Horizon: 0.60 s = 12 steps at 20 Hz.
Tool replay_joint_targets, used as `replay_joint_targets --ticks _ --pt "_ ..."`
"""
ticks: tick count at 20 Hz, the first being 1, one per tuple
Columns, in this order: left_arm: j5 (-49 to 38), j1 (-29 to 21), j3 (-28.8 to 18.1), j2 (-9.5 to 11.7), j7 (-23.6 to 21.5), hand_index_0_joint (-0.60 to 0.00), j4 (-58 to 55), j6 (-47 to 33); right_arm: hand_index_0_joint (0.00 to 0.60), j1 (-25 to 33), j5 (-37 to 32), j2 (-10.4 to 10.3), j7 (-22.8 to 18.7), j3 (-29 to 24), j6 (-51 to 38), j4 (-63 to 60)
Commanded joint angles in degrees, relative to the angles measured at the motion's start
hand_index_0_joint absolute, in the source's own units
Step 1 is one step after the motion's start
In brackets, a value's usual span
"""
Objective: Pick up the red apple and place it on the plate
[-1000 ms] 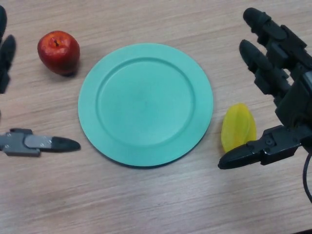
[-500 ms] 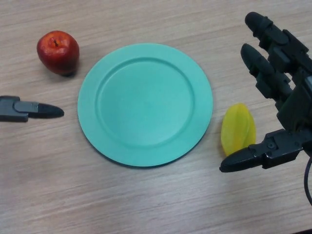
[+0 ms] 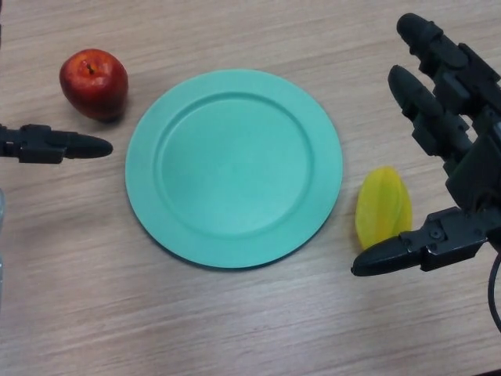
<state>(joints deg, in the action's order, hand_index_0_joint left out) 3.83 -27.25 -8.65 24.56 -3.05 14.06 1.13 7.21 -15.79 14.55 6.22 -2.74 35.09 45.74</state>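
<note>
The red apple (image 3: 94,83) sits upright on the wooden worktop (image 3: 235,321) near the far left corner of the head view, stem dimple facing up, its skin mottled with lighter patches on the left side; it rests on bare wood, apart from the teal plate (image 3: 233,168), whose left rim lies just beside it to the right; the plate is round and flat with a raised rim and nothing lies on it; at the view's left edge only one dark finger of the left hand (image 3: 55,145) reaches in, pointing right toward the plate's rim, lying just below the apple and not touching it; the remainder of that hand is cut off by the frame, so whether its fingers are spread or curled cannot be told; on the right side the right hand (image 3: 470,168) shows with its fingers (image 3: 419,94) stretched out straight toward the far edge and its thumb (image 3: 391,254) pointing left, all spread apart and holding nothing; between that thumb and those fingers lies a yellow ridged fruit (image 3: 382,205), oval with lengthwise ribs, just beside the plate's right rim; the thumb tip is just beside its near end
</note>
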Motion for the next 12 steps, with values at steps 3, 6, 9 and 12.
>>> replay_joint_targets --ticks 3,6,9,12 --pt "4.20 -6.38 -1.02 2.71 -5.68 0.000 2.47 -8.12 0.000 2.23 -3.83 0.57 -1.28 -2.42 -4.93 3.74" --pt "3.94 -9.29 -0.61 2.11 -6.61 0.000 7.55 -9.67 0.000 2.80 -5.30 1.02 -1.92 -3.56 -3.55 3.64" --pt "3.40 -10.91 -0.11 1.80 -7.27 0.000 11.89 -11.07 0.000 2.91 -5.63 1.56 -1.97 -4.12 -3.62 3.19" --pt "3.33 -12.70 0.58 1.59 -7.71 0.000 16.47 -13.12 0.000 2.86 -6.08 1.81 -2.02 -4.75 -3.29 2.83"
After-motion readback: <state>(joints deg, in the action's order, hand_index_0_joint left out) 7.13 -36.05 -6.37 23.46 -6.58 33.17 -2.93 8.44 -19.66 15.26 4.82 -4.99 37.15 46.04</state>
